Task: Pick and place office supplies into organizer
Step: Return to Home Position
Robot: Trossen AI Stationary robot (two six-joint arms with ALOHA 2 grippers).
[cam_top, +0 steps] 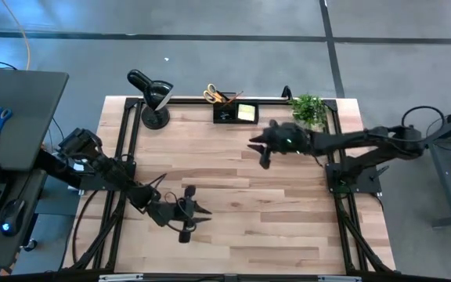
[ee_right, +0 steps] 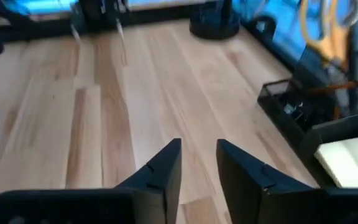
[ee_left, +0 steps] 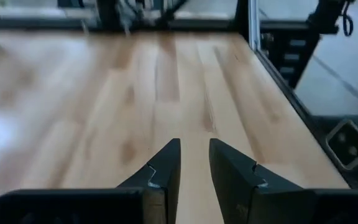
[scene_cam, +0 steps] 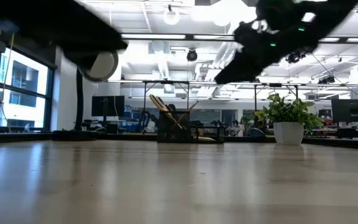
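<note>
Both narrow and empty: right end effector (cam_top: pixel 258 150) is hovering near the back-edge organizer (cam_top: pixel 225 115); left end effector (cam_top: pixel 199 211) is moving near the front edge.

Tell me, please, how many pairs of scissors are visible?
2. Yellow-handled scissors stand in the organizer at the table's far edge; blue-handled scissors lie on the side desk. More may be hidden.

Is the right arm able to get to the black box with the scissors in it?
Probably yes. The right gripper hovers open and empty near the organizer, with only bare table between them; nothing blocks the way.
</note>
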